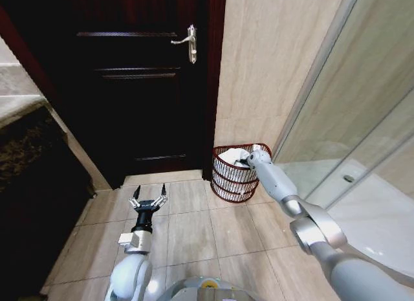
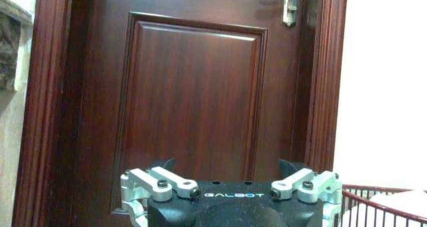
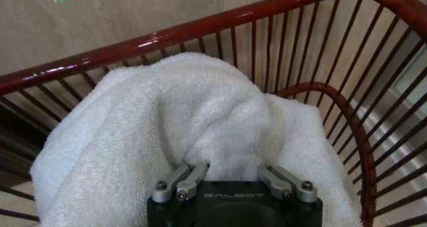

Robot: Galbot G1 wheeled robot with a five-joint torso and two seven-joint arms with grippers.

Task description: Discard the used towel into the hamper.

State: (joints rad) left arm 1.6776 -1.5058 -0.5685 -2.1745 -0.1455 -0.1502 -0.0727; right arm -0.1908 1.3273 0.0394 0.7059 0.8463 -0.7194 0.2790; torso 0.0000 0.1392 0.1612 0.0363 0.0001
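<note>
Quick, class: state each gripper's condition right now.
Left gripper: open, empty, above the floor near the door.
Right gripper: inside the hamper, against the towel; closed on it.

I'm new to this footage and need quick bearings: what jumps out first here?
The right gripper reaches into the red wire hamper by the tiled wall, its fingers buried in a white towel bunched inside. The left gripper hangs open over the floor tiles, facing the dark wooden door.
</note>
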